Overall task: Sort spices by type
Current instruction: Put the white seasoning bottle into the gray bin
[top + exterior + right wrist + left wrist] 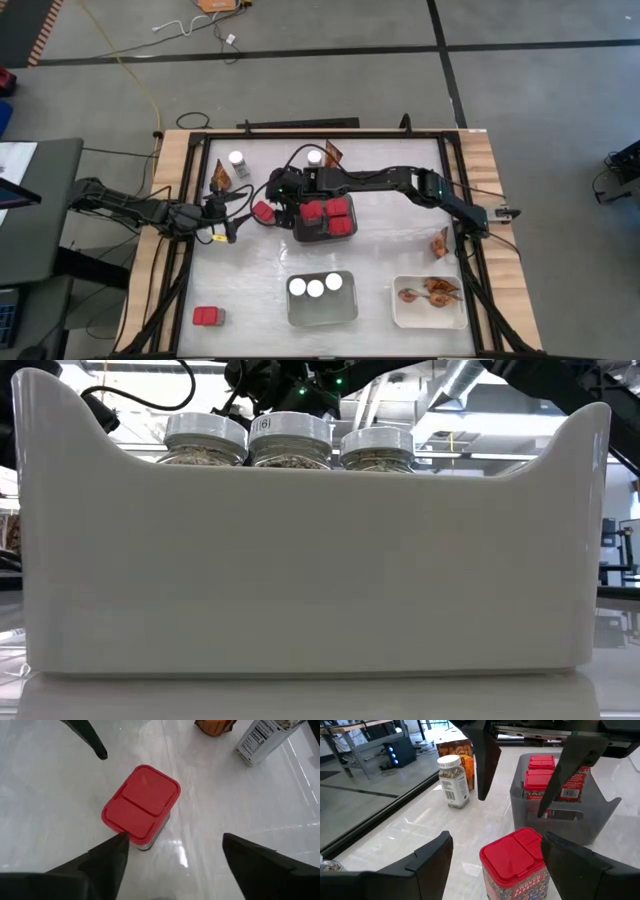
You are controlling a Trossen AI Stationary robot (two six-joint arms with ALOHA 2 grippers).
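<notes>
A: Starting at the left of the worktop (pixel 250 290). One red container (pixel 208 317) sits alone at the near left corner, unsorted. The left gripper (pixel 243 204) has its jaws spread wide, empty, pointed at the loose red container (pixel 516 860) just ahead of them.

B: Why there?

A: It stands just left of the grey tray (pixel 592 815) that already holds red containers (pixel 327 212), so I judge it the next one to go in. The right gripper (pixel 277 197) hangs over that same container (pixel 141 805), jaws parted and gripping nothing. Which arm takes it is unclear; the overhead view is crowded there.

B: Rest of the sort?

A: Two jars (pixel 237 158) and packets wait along the far edge. Nearer, three jars (pixel 315 287) fill the middle tray (pixel 322 312), and packets (pixel 430 290) lie in the white tray (pixel 430 318) at right. One packet (pixel 440 243) lies loose beside it.
</notes>
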